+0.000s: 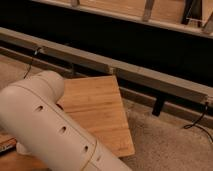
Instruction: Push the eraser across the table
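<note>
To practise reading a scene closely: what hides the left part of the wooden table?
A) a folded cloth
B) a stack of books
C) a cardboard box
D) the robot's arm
D: the pale arm, with round holes along it, lies in front of the left of the table. The gripper is not in view.

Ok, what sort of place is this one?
Probably a lab or workshop test area: a small bamboo table on speckled floor, a metal rail with loose cables along a dark wall. The arm fills the lower left; the gripper is out of view.
</note>
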Available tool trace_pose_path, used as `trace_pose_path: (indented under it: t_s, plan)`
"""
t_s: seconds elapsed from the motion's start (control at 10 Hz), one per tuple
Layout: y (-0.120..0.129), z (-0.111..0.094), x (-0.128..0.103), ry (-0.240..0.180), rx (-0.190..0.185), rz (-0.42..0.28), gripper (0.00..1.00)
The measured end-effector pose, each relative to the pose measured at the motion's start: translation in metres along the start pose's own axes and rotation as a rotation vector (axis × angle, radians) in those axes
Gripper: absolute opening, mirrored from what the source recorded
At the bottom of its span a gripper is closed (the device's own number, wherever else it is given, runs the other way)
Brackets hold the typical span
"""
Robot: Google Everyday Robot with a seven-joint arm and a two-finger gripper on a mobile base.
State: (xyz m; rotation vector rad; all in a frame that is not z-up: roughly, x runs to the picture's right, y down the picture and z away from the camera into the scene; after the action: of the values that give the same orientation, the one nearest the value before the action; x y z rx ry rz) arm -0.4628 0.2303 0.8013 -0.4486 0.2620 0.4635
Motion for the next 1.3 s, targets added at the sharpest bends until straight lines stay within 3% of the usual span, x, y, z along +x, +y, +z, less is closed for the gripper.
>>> trace_pose_path:
  t_s: [0.4, 0.6, 1.1, 1.3]
  plan:
    - [0.011, 0.004, -0.009, 0.002, -0.030, -0.018, 0.00]
    - [0.028, -0.001, -0.010, 0.002, -0.060, -0.063, 0.00]
    - [0.092, 0.001, 0.010, 0.057, -0.069, -0.271, 0.00]
    - [0.128, -0.008, 0.010, 0.020, -0.095, -0.354, 0.00]
